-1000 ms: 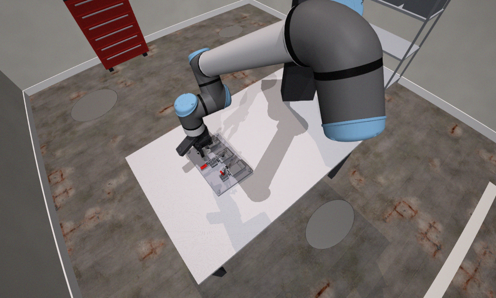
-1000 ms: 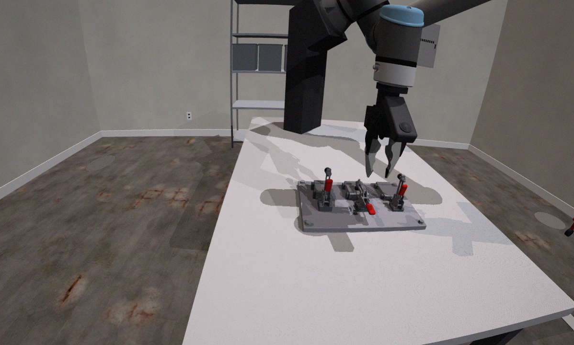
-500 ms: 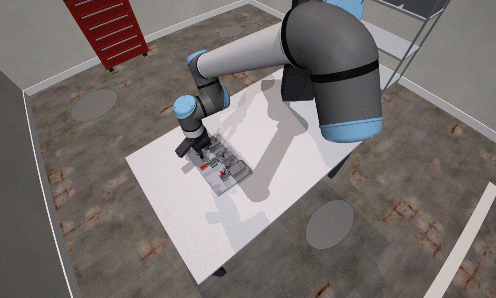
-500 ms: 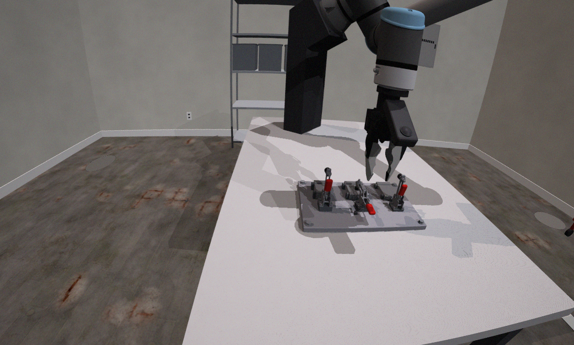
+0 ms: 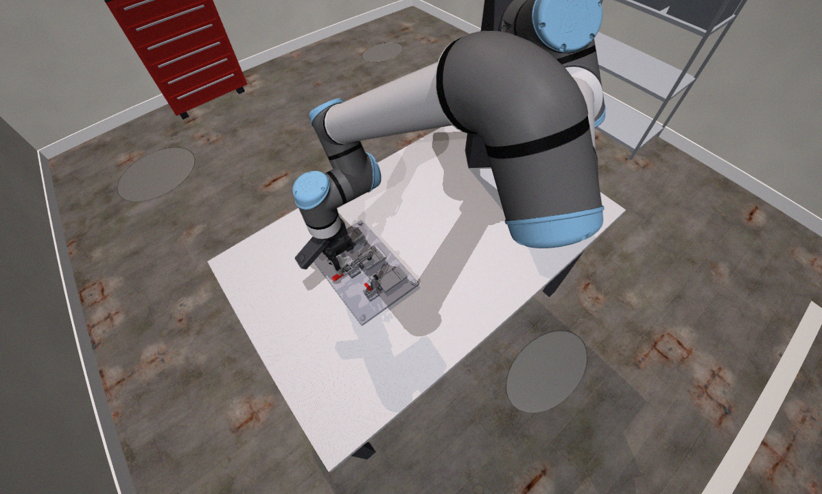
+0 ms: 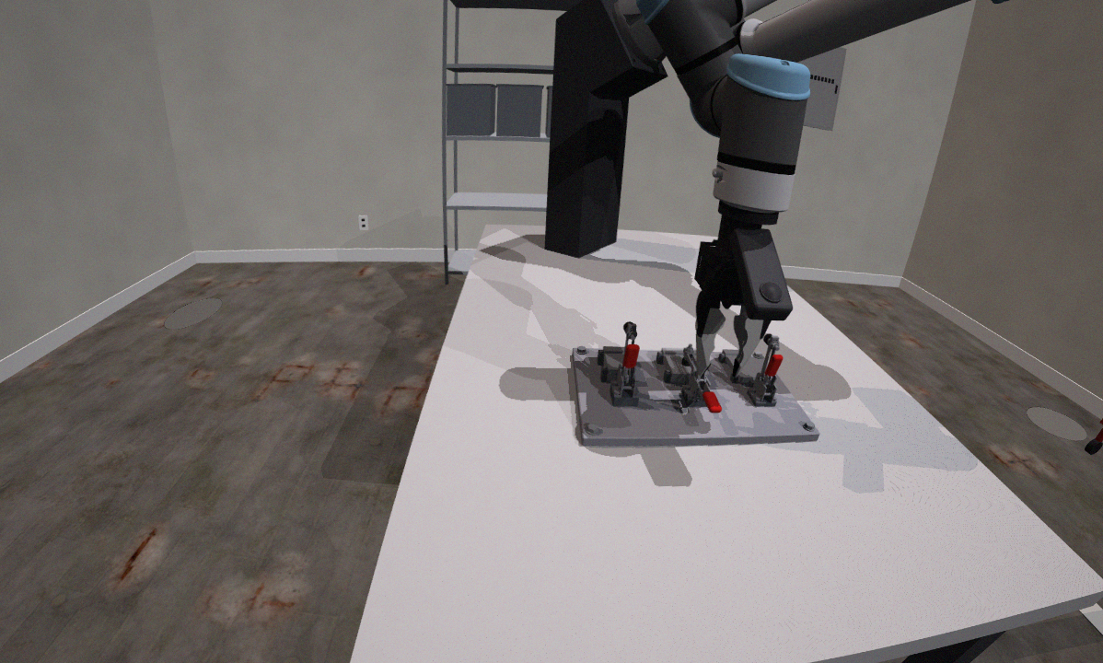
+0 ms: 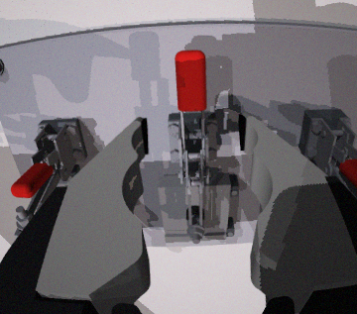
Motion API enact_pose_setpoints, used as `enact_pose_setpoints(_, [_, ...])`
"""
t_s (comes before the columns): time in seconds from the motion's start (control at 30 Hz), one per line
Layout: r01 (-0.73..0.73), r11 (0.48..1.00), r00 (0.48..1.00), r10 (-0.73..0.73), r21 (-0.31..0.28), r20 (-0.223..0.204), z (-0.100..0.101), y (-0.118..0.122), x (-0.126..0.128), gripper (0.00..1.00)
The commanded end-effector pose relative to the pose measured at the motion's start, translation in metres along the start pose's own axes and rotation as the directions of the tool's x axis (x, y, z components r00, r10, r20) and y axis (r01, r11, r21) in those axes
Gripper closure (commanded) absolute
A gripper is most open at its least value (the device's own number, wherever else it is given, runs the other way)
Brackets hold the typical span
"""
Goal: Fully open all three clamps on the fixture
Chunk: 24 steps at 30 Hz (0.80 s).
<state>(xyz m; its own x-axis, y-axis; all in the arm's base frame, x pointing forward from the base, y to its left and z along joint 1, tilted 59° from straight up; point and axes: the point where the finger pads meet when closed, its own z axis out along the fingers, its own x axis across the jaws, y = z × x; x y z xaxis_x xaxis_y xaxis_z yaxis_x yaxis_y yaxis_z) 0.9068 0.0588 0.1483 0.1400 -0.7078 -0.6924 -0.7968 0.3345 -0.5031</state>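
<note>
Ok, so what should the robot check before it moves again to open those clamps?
1. Gripper holding nothing, fingers apart: ok.
2. Gripper lined up over the middle clamp, one finger on each side: ok.
3. All three handles standing the same way: not ok. The middle handle lies flat, while the left handle and right handle stand up.
4. Fingers already touching the middle clamp: cannot tell.
5. Fixture plate lying flat on the table: ok.
6. Parts sitting in place under the clamps: cannot tell, too small to see.
</note>
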Motion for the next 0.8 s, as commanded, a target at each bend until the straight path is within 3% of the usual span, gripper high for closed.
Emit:
enact_pose_setpoints(0.0, [0.000,1.000,1.000,0.000,0.002,-0.001,0.011,-0.001,0.000,0.72])
enact_pose_setpoints(0.27, [0.000,1.000,1.000,0.000,0.002,-0.001,0.026,-0.001,0.000,0.72])
enact_pose_setpoints(0.77, [0.000,1.000,1.000,0.000,0.002,-0.001,0.027,-0.001,0.000,0.72])
